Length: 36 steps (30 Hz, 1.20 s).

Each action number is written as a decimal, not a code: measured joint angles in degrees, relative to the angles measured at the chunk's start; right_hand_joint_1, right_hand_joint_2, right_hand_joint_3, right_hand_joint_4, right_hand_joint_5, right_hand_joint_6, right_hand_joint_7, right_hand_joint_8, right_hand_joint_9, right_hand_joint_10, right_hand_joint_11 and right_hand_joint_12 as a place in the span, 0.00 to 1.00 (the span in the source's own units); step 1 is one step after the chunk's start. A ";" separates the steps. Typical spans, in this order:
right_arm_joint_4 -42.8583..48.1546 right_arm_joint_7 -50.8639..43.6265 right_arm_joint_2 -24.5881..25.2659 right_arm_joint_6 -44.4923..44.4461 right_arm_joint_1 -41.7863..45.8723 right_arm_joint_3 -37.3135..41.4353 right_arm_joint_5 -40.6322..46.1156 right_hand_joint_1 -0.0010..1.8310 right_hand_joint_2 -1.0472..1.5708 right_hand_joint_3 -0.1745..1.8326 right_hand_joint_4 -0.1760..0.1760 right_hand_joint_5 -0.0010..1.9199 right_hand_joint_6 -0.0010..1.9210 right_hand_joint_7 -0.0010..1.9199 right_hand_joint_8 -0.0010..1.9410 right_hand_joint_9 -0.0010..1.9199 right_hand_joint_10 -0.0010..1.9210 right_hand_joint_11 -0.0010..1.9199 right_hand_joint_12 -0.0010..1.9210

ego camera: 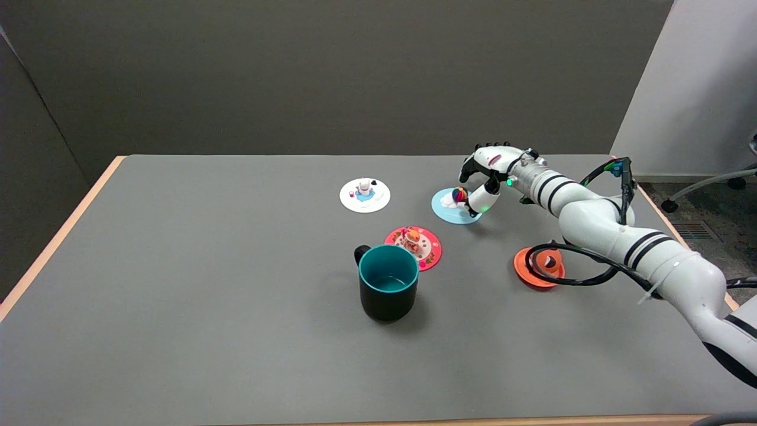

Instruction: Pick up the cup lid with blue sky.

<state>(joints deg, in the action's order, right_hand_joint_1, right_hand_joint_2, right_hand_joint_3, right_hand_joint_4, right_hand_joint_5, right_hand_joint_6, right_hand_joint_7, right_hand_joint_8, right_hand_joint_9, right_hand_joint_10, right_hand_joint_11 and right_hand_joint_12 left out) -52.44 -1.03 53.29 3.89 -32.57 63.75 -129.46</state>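
Note:
The sky-blue cup lid lies flat on the grey table right of centre, with a small white cloud and a multicoloured balloon knob on top. My right hand hangs over the lid's right side, palm down, its fingers curled above the knob and its thumb lowered beside it. Whether a fingertip touches the knob is unclear; the lid rests on the table.
A white lid with a small figure lies to the left. A red lid sits just behind a teal mug. An orange lid lies under my forearm's black cable. The table's right edge is close.

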 measured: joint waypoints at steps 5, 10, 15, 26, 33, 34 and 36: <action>0.22 -0.02 0.20 -0.08 0.00 -0.20 -0.02 0.47 0.63 0.46 0.34 0.37 0.24 0.25 0.25 0.26 0.09 0.19 0.10; 0.32 -0.04 0.35 -0.34 0.00 -0.28 -0.04 0.49 0.64 0.47 0.29 0.38 0.24 0.22 0.36 0.26 0.09 0.19 0.10; 0.42 -0.06 0.45 -0.70 0.17 -0.37 -0.04 0.49 0.65 0.47 0.28 0.40 0.24 0.21 0.39 0.26 0.11 0.20 0.10; 0.51 -0.08 0.54 -1.00 0.64 -0.30 -0.20 0.49 0.71 0.40 0.45 0.40 0.32 0.18 0.44 0.25 0.15 0.20 0.11; 0.52 -0.07 0.56 -1.37 1.02 -0.08 -0.19 0.52 0.83 0.19 0.75 0.39 0.70 0.12 0.54 0.21 0.31 0.20 0.13; 0.53 -0.08 0.56 -1.37 1.07 -0.06 -0.18 0.52 0.83 0.19 0.76 0.39 0.70 0.11 0.55 0.20 0.33 0.20 0.13; 0.53 -0.08 0.57 -1.41 1.14 0.00 -0.17 0.52 0.83 0.19 0.75 0.39 0.70 0.11 0.56 0.20 0.35 0.20 0.13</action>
<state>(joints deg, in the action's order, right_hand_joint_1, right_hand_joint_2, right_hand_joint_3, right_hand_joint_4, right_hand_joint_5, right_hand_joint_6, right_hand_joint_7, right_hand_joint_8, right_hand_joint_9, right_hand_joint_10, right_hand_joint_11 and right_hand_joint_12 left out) -51.90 -1.10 53.86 2.48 -31.43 63.74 -129.63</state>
